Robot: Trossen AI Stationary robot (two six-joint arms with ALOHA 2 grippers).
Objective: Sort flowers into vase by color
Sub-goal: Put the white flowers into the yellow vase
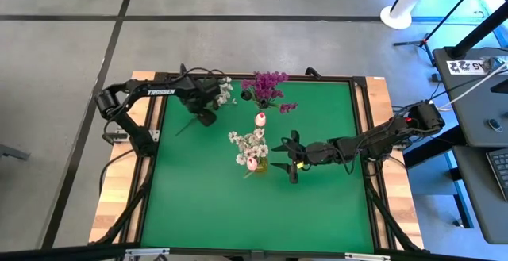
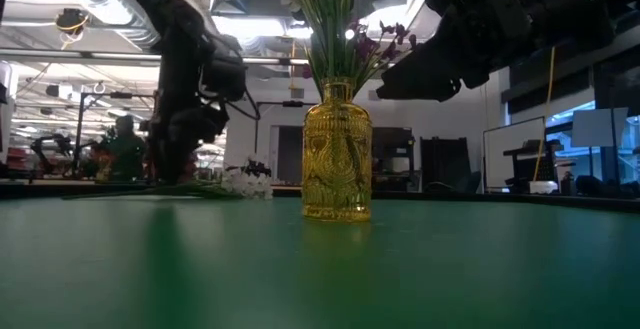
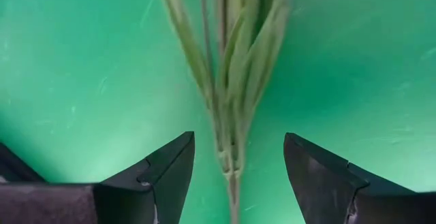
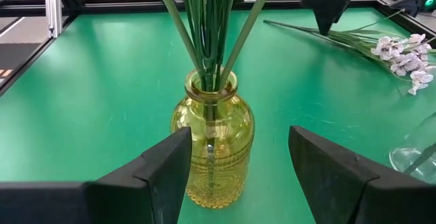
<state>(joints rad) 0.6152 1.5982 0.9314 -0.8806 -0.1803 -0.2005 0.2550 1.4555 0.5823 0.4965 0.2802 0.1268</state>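
Green stems [image 3: 228, 81] between open left tool [image 3: 238, 176] fingers.

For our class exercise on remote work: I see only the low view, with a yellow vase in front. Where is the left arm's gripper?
Observer: The left gripper hangs over a white flower sprig lying at the table's far edge.
Operator: Has it gripped the sprig?
Observer: No. Its fingers stand open on either side of the green stems.
Operator: And the right gripper?
Observer: The right gripper is open too, facing the yellow vase and not touching it.
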